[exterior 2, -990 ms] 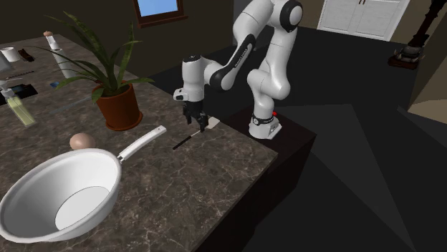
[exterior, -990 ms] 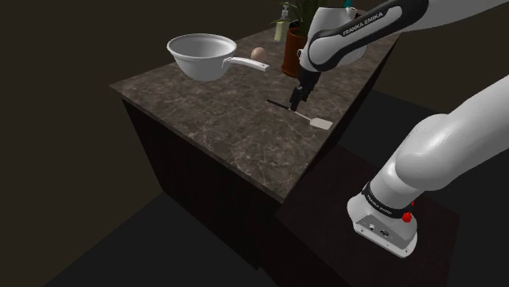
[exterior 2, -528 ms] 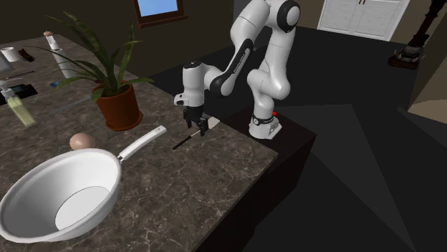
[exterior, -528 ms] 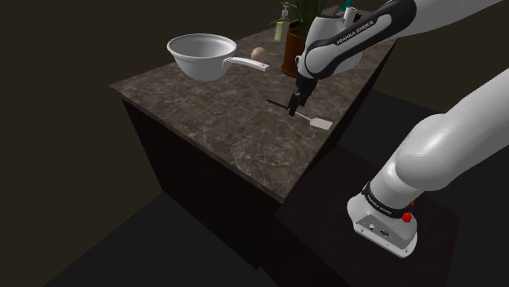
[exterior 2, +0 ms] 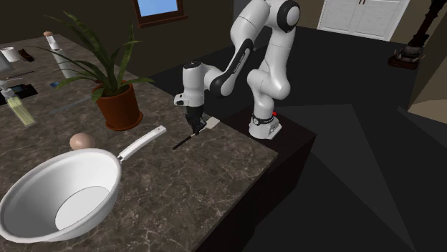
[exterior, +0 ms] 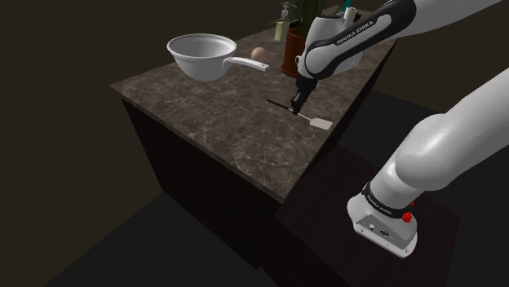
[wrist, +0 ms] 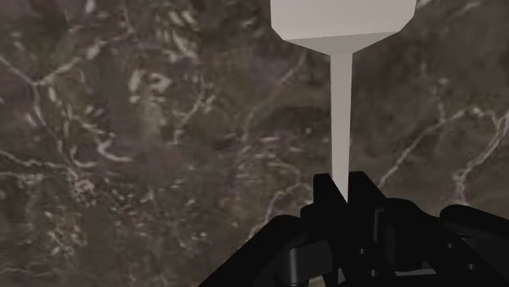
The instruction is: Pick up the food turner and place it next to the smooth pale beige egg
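Observation:
The food turner lies on the dark marbled counter (exterior: pixel 220 122): a thin black handle (exterior: pixel 277 103) and a pale flat blade (exterior: pixel 323 124) near the counter's edge. My gripper (exterior: pixel 295 107) stands upright over its middle, shut on the shaft. In the wrist view the two black fingers (wrist: pixel 328 196) clasp the pale shaft (wrist: pixel 341 122), with the blade (wrist: pixel 343 20) beyond them. From the second exterior view the gripper (exterior 2: pixel 193 129) sits between the handle (exterior 2: pixel 180 142) and the blade (exterior 2: pixel 212 123). The pale beige egg (exterior: pixel 258 53) (exterior 2: pixel 81 141) rests beside the pan.
A white long-handled pan (exterior: pixel 200 55) (exterior 2: pixel 64 193) stands near the egg. A potted plant (exterior 2: pixel 118 107) (exterior: pixel 294 53) stands behind them, with a bottle (exterior 2: pixel 20 107) and small items further back. The counter's edge runs close to the turner's blade.
The gripper came down a little onto the turner, and its fingers, apart before, have shut on the shaft. The turner lies where it did.

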